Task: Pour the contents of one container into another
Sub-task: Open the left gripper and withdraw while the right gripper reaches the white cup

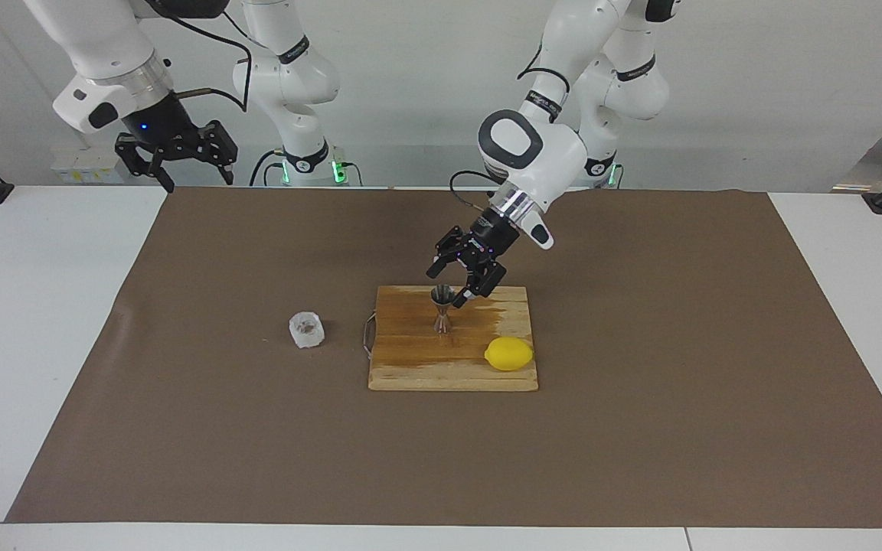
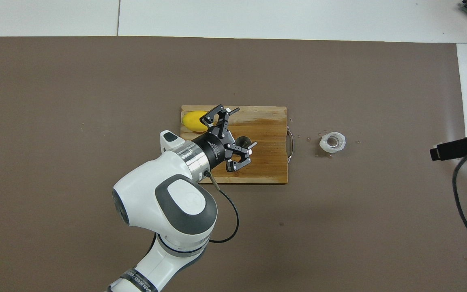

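Currently the cutting board (image 1: 452, 360) lies under the left hand (image 1: 458, 282), open above the upright jigger (image 1: 442, 308). Right hand (image 1: 178, 162) open, raised at desk edge. Cup (image 1: 306, 330) well apart, toward right arm.

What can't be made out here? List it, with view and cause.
- Steel jigger: liquid level too small to see in the facing view; left pincer partly covers its mouth in the overhead view.
- Translucent cup: contents too small in both views.
- Right pincer: cut off by the overhead view's edge.
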`<state>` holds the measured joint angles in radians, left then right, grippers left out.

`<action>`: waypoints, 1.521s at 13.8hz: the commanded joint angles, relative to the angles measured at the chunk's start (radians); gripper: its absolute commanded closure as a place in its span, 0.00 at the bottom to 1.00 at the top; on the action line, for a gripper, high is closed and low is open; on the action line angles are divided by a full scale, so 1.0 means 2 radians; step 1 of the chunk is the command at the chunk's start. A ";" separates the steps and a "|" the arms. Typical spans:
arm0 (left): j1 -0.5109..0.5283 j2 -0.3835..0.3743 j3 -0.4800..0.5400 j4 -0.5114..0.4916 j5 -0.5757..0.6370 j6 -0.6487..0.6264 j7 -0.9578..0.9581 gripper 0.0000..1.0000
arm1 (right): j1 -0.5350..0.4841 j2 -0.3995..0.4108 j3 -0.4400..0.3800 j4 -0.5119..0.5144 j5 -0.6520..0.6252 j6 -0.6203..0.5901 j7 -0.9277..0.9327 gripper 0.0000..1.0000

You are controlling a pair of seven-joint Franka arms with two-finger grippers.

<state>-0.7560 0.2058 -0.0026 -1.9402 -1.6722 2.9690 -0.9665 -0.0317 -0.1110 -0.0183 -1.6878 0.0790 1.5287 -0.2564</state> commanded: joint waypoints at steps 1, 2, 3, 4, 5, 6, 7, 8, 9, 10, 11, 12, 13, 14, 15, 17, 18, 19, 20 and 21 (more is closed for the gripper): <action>-0.006 -0.006 0.005 -0.001 0.067 0.005 0.002 0.00 | -0.003 -0.045 0.001 -0.085 0.035 0.035 -0.089 0.00; -0.005 -0.006 0.004 0.001 0.102 0.004 0.002 0.00 | 0.000 -0.046 0.001 -0.094 0.049 0.039 -0.123 0.00; -0.004 -0.006 0.005 0.001 0.127 0.004 0.002 0.00 | 0.002 -0.046 0.001 -0.101 0.052 0.039 -0.151 0.00; -0.004 -0.005 0.004 0.001 0.152 0.003 0.003 0.00 | 0.003 -0.046 0.001 -0.112 0.053 0.051 -0.180 0.00; -0.003 -0.004 0.005 0.001 0.179 0.003 0.003 0.00 | 0.003 -0.047 0.001 -0.127 0.062 0.074 -0.217 0.00; -0.002 -0.003 0.006 0.001 0.211 0.001 0.002 0.00 | 0.003 -0.047 0.001 -0.138 0.077 0.094 -0.258 0.00; 0.001 -0.003 0.008 0.001 0.240 -0.011 0.003 0.00 | 0.003 -0.047 0.001 -0.144 0.080 0.105 -0.299 0.00; 0.009 -0.004 0.010 0.001 0.279 -0.038 0.003 0.00 | -0.001 -0.043 0.001 -0.149 0.087 0.111 -0.344 0.00; 0.026 -0.005 0.010 0.007 0.328 -0.069 0.003 0.00 | -0.005 -0.040 0.001 -0.155 0.111 0.124 -0.391 0.00; 0.043 -0.003 0.010 0.018 0.378 -0.107 0.003 0.00 | -0.017 -0.022 0.001 -0.155 0.132 0.131 -0.443 0.00; 0.056 -0.002 0.010 0.031 0.428 -0.149 0.003 0.00 | -0.029 -0.004 0.001 -0.155 0.154 0.140 -0.505 0.00; 0.070 -0.002 0.010 0.038 0.477 -0.186 0.003 0.00 | -0.033 0.017 0.001 -0.155 0.180 0.156 -0.562 0.00; 0.082 -0.002 0.010 0.048 0.529 -0.214 0.004 0.00 | -0.039 0.034 0.001 -0.155 0.197 0.167 -0.605 0.00; 0.093 -0.002 0.010 0.053 0.570 -0.238 0.005 0.00 | -0.047 0.060 0.001 -0.154 0.222 0.167 -0.645 0.00; 0.097 -0.005 0.010 0.053 0.609 -0.259 0.005 0.00 | -0.060 0.087 0.001 -0.153 0.262 0.169 -0.705 0.00; 0.124 -0.012 0.010 0.053 0.689 -0.305 0.024 0.00 | -0.062 0.111 0.001 -0.153 0.298 0.182 -0.786 0.00; 0.134 -0.019 0.010 0.052 0.724 -0.329 0.047 0.00 | -0.065 0.121 0.001 -0.153 0.305 0.184 -0.806 0.00; 0.149 -0.025 0.010 0.050 0.741 -0.356 0.079 0.00 | -0.068 0.139 0.001 -0.154 0.328 0.184 -0.834 0.00; 0.167 -0.036 0.010 0.046 0.748 -0.387 0.126 0.00 | -0.069 0.154 0.001 -0.154 0.347 0.187 -0.872 0.00; 0.187 -0.048 0.010 0.044 0.752 -0.420 0.175 0.00 | -0.070 0.164 0.001 -0.151 0.355 0.188 -0.894 0.00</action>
<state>-0.4493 0.1689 0.0258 -1.8333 -0.2051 2.2386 -0.7608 -0.1554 0.1797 -0.0248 -2.0038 0.7384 1.8985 -1.9508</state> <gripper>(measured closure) 0.000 0.000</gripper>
